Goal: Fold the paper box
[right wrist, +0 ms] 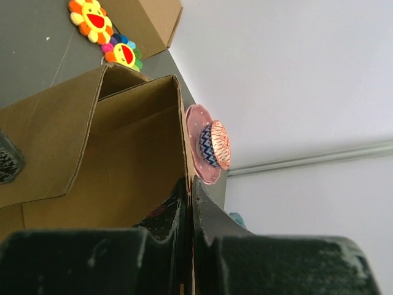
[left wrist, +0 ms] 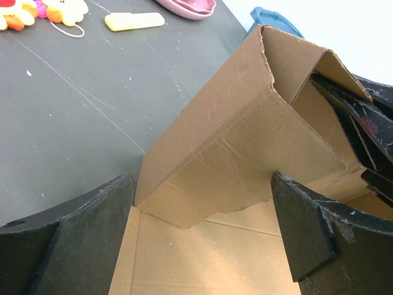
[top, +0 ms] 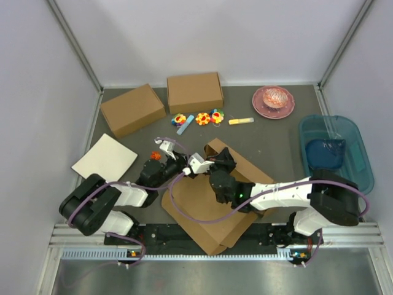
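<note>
The paper box (top: pixel 199 206) lies as a brown die-cut sheet at the near middle of the table, with one side wall (top: pixel 236 161) raised. My left gripper (top: pixel 206 161) hovers open over the sheet. In the left wrist view its fingers (left wrist: pixel 77 236) stand wide apart on either side of a folded-up flap (left wrist: pixel 233 141) without touching it. My right gripper (top: pixel 223 163) is shut on the top edge of the raised wall (right wrist: pixel 141 153); in the right wrist view the cardboard edge is pinched between the fingertips (right wrist: pixel 202 200). The right gripper's black fingers (left wrist: pixel 362 123) also show in the left wrist view.
Two formed cardboard boxes (top: pixel 132 109) (top: pixel 194 92) stand at the back left. An off-white board (top: pixel 104 157) lies at the left. Flower toys (top: pixel 199 118) and a yellow stick (top: pixel 241 121) lie behind the sheet. A pink plate (top: pixel 273 101) and a blue tub (top: pixel 334 150) are at the right.
</note>
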